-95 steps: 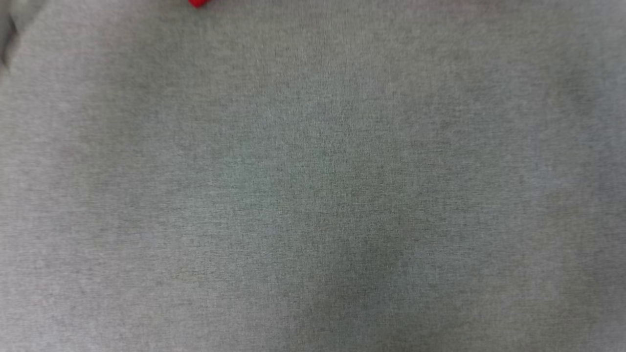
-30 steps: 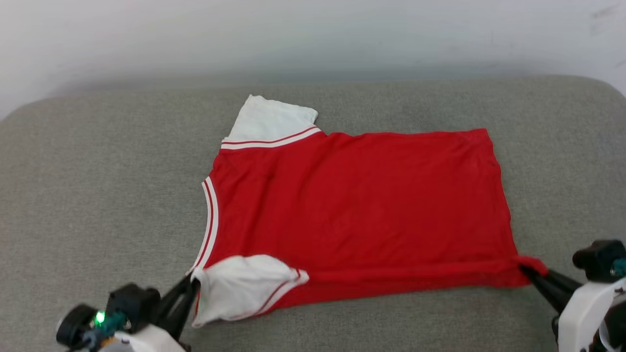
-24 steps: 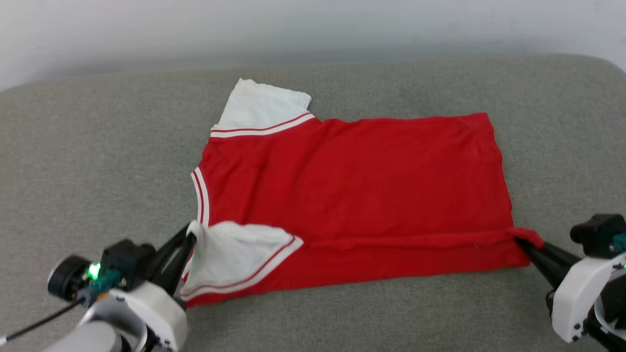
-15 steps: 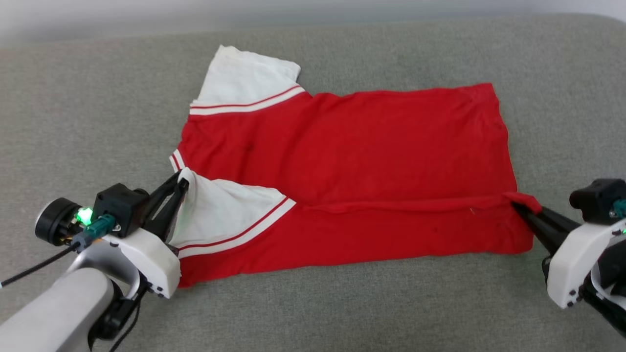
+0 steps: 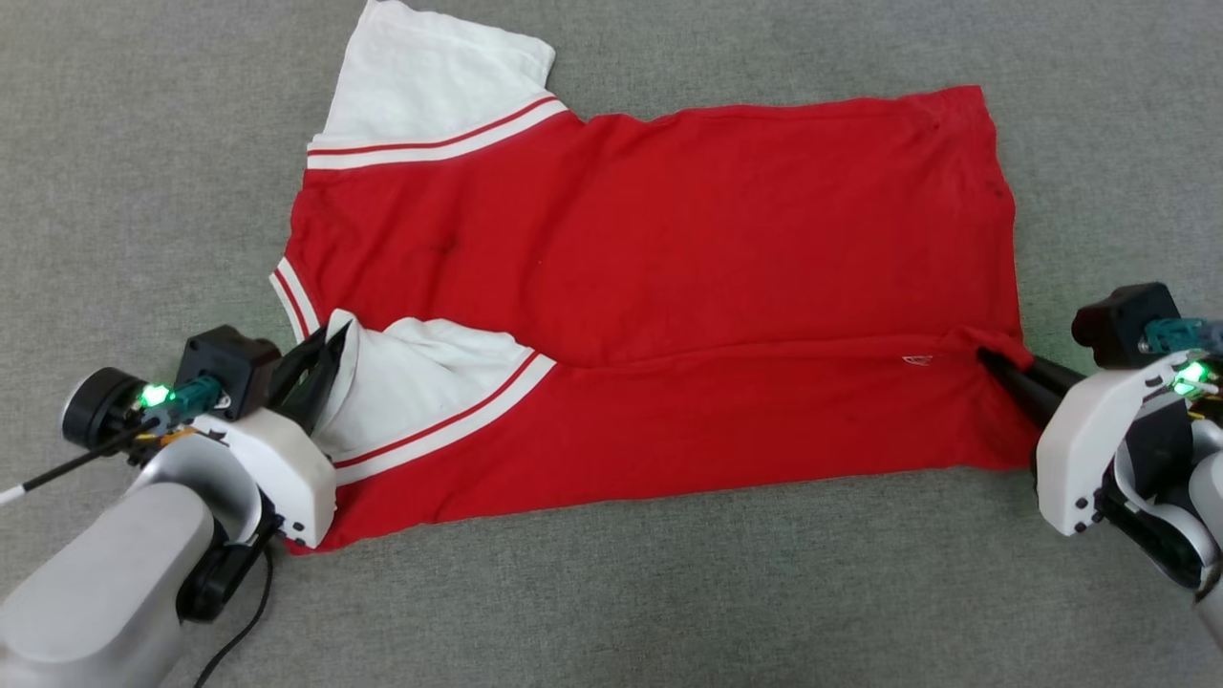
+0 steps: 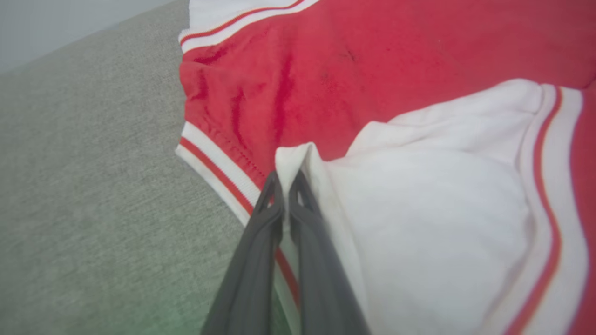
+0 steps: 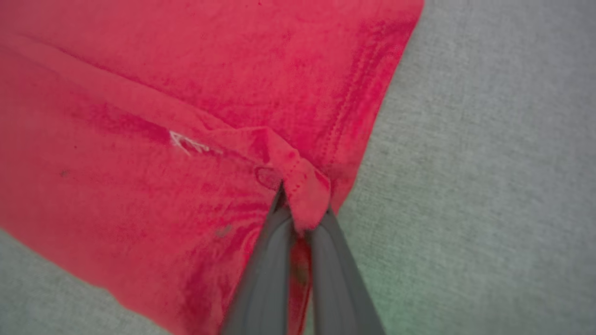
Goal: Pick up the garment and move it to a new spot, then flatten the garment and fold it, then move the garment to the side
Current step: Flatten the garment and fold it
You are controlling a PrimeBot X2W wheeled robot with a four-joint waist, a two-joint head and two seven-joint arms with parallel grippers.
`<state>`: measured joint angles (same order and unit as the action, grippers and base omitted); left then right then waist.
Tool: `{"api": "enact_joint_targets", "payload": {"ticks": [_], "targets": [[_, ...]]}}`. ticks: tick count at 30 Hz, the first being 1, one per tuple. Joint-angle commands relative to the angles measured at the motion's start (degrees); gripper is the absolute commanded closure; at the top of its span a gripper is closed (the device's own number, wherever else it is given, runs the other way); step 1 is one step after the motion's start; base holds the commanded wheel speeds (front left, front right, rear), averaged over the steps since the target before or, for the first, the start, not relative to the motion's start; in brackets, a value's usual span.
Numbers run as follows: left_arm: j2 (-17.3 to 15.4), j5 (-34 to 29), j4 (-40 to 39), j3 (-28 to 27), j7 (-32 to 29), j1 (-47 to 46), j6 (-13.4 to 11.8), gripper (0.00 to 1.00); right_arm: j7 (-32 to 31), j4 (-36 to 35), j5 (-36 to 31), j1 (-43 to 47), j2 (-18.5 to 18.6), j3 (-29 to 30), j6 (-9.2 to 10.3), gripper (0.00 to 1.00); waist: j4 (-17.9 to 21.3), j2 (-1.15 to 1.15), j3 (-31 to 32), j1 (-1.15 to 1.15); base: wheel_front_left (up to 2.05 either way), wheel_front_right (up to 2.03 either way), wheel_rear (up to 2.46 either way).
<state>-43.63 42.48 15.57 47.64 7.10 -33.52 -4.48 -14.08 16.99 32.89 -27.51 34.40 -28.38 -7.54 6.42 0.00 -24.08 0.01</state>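
The garment (image 5: pixel 659 258) is a red shirt with white sleeves and striped trim, spread plain side up on the grey cushion, collar to the left. Its near long edge is folded up over the body. My left gripper (image 5: pixel 336 336) is shut on the edge of the near white sleeve (image 5: pixel 420 382), seen close in the left wrist view with the fingertips (image 6: pixel 298 184) pinching white cloth (image 6: pixel 433 223). My right gripper (image 5: pixel 989 358) is shut on the near hem corner; in the right wrist view the red corner (image 7: pixel 305 186) is bunched between its fingers.
Grey fabric cushion (image 5: pixel 669 592) lies all around the shirt, with bare room in front and on both sides. The far white sleeve (image 5: pixel 430 81) lies flat at the upper left. A black cable (image 5: pixel 57 473) trails from my left wrist.
Both grippers have carried the near edge farther over the body, so the folded strip is wider. The head camera has tilted down, and the back wall has left the picture.
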Motion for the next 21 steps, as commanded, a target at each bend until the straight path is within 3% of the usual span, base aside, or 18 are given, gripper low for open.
{"api": "enact_joint_targets", "payload": {"ticks": [1, 5, 6, 7, 8, 15, 21], "targets": [[0.47, -0.20, 1.23, 0.60, -0.55, -0.62, 0.51, 1.00, -0.32, 1.53, 0.03, -0.50, -0.20, -0.95, 0.10, 1.00, -0.18, 0.00, -0.22, -0.01, 0.00, 0.00, 0.00], [2.44, -0.30, 4.97, 1.27, 0.42, -1.67, 1.84, 1.00, 0.39, 3.69, 0.98, -1.98, -0.02, -2.50, 0.11, 1.00, -0.75, 0.00, 0.48, -0.01, 0.00, 0.00, 0.00], [2.77, 0.01, 5.91, 1.19, 0.54, -1.80, 1.98, 1.00, 0.77, 3.72, 1.28, -2.15, 0.09, -2.75, 0.10, 0.90, -0.91, 0.00, 1.00, -0.01, 0.00, 0.00, 0.00], [2.98, 0.25, 6.56, 1.32, 0.37, -1.80, 2.43, 0.72, 1.23, 3.69, 1.54, -2.21, 0.35, -2.89, 0.10, 0.57, -1.08, 0.00, 1.57, -0.01, 0.00, 0.00, 0.00], [3.08, 0.03, 7.00, 1.21, 0.78, -2.14, 2.35, 0.00, 1.86, 3.54, 1.50, -2.19, 0.69, -2.91, 0.10, 0.00, -1.29, 0.00, 2.18, -0.01, 0.00, 0.00, 0.00], [1.48, -0.43, 6.10, 0.65, -0.39, -4.58, 2.21, 0.00, 4.83, 1.67, 2.14, 0.16, 2.09, -1.45, 0.09, 0.00, -2.81, 0.00, 7.04, -0.01, 0.00, 0.00, 0.00], [-1.71, 2.40, 0.40, -0.33, -7.47, -7.33, 3.43, 0.00, 4.50, -0.70, 2.04, 2.11, 2.89, 0.51, 0.09, 0.00, -3.83, 0.00, 9.35, -0.01, 0.00, 0.00, 0.00]]}}
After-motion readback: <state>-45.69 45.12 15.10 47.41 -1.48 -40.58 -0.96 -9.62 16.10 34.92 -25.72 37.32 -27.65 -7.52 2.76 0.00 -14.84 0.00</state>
